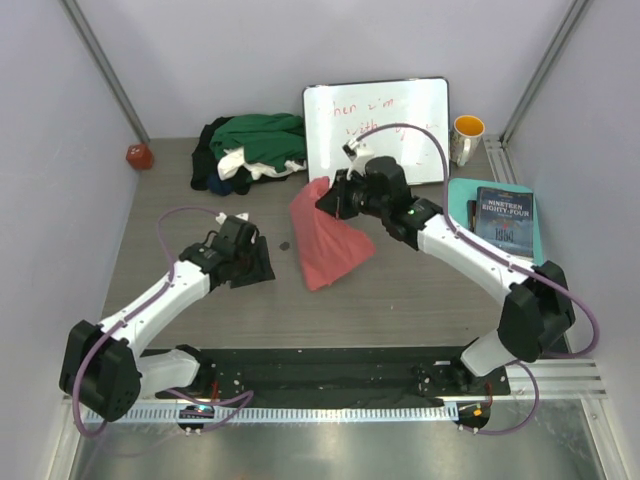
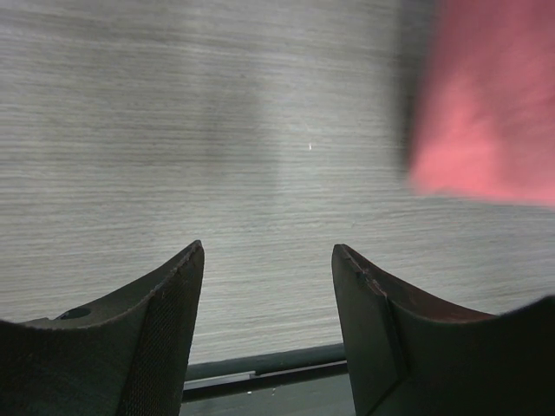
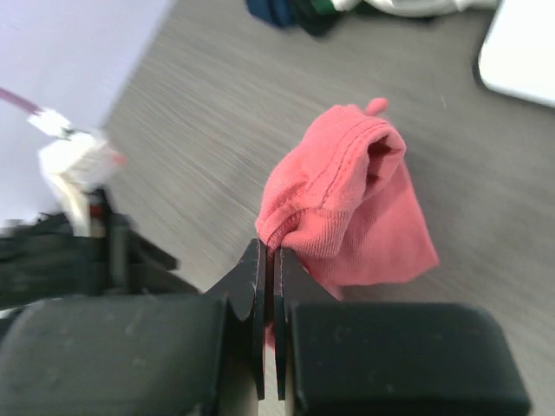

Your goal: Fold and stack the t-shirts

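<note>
R gripper (image 3: 267,251): I'm pinching the pink shirt (image 3: 355,208) by its hem, jaws tight on cloth. It's hanging in the air over the table (image 1: 420,300), long axis running toward me. L gripper (image 2: 267,251) is hovering part-open, empty, left of its lower end, so nearer for a 2nd grab.

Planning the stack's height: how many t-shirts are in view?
4 show: the salmon-pink shirt, pinched by the right gripper mid-table; the green shirt, white shirt and dark shirt heaped at the back, left of the whiteboard. The heap may hide more.
</note>
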{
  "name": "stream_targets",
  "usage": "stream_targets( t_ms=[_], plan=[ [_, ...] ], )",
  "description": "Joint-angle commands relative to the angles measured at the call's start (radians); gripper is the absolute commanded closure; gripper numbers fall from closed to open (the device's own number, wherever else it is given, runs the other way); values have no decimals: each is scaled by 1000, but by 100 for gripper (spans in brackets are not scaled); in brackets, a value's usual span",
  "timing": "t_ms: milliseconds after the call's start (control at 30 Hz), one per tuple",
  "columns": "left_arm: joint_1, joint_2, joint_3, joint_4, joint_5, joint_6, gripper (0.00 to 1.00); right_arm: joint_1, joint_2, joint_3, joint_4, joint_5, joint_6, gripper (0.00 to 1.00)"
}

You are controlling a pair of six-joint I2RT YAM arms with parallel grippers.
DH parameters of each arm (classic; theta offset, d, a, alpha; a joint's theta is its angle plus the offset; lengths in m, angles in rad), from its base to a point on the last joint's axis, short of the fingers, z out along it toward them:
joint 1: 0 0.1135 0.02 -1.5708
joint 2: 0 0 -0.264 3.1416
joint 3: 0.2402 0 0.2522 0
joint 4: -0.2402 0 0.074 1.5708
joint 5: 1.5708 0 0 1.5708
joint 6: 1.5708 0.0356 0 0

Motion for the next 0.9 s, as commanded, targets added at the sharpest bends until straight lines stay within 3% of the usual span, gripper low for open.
stream_targets(
  t_ms=[0, 167, 300, 533, 800, 867],
  plan=[
    [-2, -30, 57, 14, -57, 13, 38, 29, -83, 176, -123, -38, -35, 99],
    [0, -89, 112, -21, -126, 22, 34, 39, -75, 374, -248, -20, -125, 99],
    [1, -95, 155, -69, -153, 28, 34, 42, 52, 528, -459, -19, -138, 99],
    [3, -167, 159, -120, -219, 28, 34, 148, 81, 263, -441, 58, -92, 99],
    [11, -178, 157, -117, -223, 42, 32, 131, 169, 232, -487, 172, -102, 99],
    [11, -167, 157, -114, -206, 37, 32, 131, 219, 219, -490, 175, -101, 89]
  ],
)
